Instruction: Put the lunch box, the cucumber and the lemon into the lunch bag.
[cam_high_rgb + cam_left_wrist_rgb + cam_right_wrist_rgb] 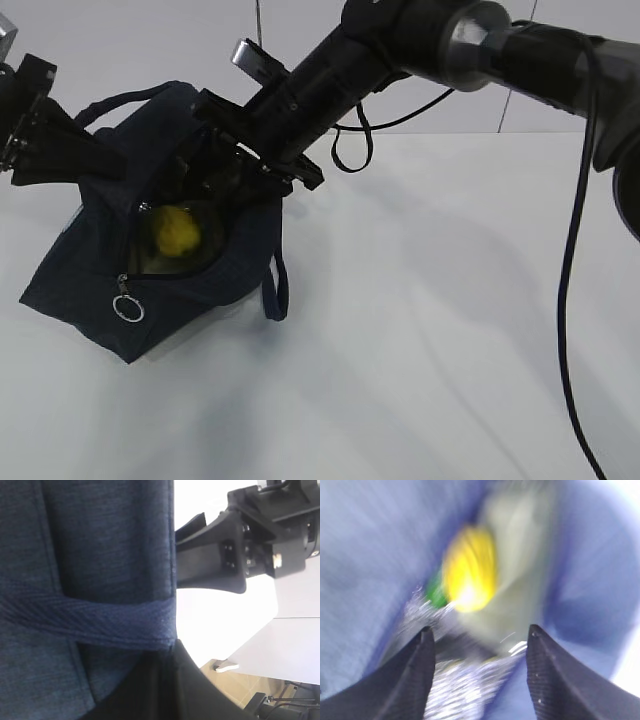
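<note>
- lemon (176, 232) sits inside the lunch bag (90, 290), seen through the unzipped mouth; in the right wrist view lemon (469, 569) lies dead ahead of the right gripper (480, 645), beyond the fingertips, not between them
- sliver of green just left of the lemon, touching it or nearly so, reads as the cucumber (436, 592); too blurred to give its long axis
- pale sage patch behind and right of the lemon is probably the lunch box (517, 545) lid; blur makes that a guess
- right gripper's fingers stand apart with nothing between them, just silver lining and bag interior; judgement: lemon has been let go, all three items look to be in
- in the exterior view the right gripper (215, 185) is poked into the bag mouth from upper right, arm slanting down-left; exit path is back along that same line, up-right, away from the lemon
- left gripper (75, 150) is at the bag's upper-left top edge, pinched together on fabric, apparently propping the mouth open; its own view shows navy cloth and a handle strap (85, 617), with the right gripper, tabletop and floor beyond, its own fingers not visible there
- bag sits toward the left edge of the tabletop (450, 330), tilted, zipper ring pull (127, 308) hanging at the near-left corner of the opening
- right arm is the nearer one to the contents; risk on withdrawal is fingers snagging the zipper edge or the loose handle (277, 285) by the mouth
</note>
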